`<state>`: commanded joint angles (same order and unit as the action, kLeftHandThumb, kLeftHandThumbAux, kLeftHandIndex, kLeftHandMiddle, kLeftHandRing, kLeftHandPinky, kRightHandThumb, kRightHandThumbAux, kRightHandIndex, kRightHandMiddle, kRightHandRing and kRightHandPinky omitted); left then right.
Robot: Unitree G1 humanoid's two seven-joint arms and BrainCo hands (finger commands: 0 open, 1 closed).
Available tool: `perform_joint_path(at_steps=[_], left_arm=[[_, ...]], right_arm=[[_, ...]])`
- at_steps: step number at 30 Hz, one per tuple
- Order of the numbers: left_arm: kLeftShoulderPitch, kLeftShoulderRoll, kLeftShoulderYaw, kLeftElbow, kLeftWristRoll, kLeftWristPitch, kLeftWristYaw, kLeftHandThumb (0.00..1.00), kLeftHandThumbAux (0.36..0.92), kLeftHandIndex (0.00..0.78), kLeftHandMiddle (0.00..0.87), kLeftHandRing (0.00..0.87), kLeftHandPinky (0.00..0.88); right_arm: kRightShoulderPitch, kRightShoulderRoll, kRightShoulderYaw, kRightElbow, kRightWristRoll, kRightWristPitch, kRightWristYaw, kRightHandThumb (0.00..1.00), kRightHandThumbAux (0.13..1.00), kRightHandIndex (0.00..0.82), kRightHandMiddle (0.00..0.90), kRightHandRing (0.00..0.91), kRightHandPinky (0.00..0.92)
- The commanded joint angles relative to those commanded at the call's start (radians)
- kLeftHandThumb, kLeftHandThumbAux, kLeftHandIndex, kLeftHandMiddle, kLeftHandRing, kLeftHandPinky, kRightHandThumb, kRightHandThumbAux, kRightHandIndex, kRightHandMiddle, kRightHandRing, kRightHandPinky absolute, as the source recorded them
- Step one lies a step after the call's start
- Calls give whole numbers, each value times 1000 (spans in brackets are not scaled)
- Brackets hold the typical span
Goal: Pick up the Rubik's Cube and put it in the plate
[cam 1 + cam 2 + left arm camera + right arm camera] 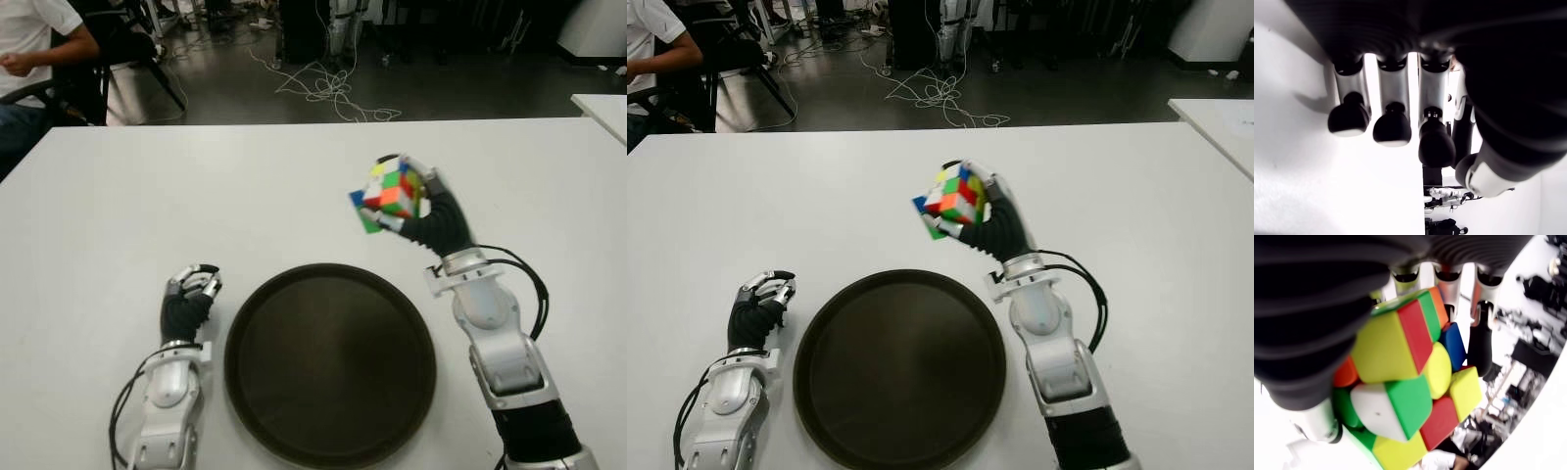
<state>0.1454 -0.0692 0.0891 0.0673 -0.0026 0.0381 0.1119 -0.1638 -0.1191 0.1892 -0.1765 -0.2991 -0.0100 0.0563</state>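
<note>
Right hand (423,208) raised above the table (118,215), fingers (1480,340) wrapped tight around the cube (390,192); cube off the surface, just beyond the far right rim of the plate (330,364). Cube's layers look twisted out of line in the wrist view. Plate dark, round, near the front edge between both arms. Left hand (191,289) just left of the plate, fingers (1392,128) curled, holding nothing. Person (34,49) seated at far left behind the table
</note>
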Motion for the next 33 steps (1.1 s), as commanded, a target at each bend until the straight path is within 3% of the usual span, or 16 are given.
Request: perform_joint_path(at_steps=[8,16,28,33], left_arm=[[-4,-3,2,-3,-1,10,5,713,703,444,817,830,827],[-2,-9,0,-10,5,15,19,713,703,445,812,829,822],[2,-11,-4,-8,8,1,25,713,703,445,809,829,823],[3,-10,-5,-8,11,-1,26,713,703,445,813,830,827]], right_arm=[[6,-54,79,-72,-85,98,107,683,730,438,807,825,815],[-6,-86,125,-106,-71,142,220,682,732,437,802,817,803],[-27,-165,213,-121,-135,139,353,681,734,436,803,815,799],[-24,-175,250,-125,-185,123,359,682,733,436,800,814,795]])
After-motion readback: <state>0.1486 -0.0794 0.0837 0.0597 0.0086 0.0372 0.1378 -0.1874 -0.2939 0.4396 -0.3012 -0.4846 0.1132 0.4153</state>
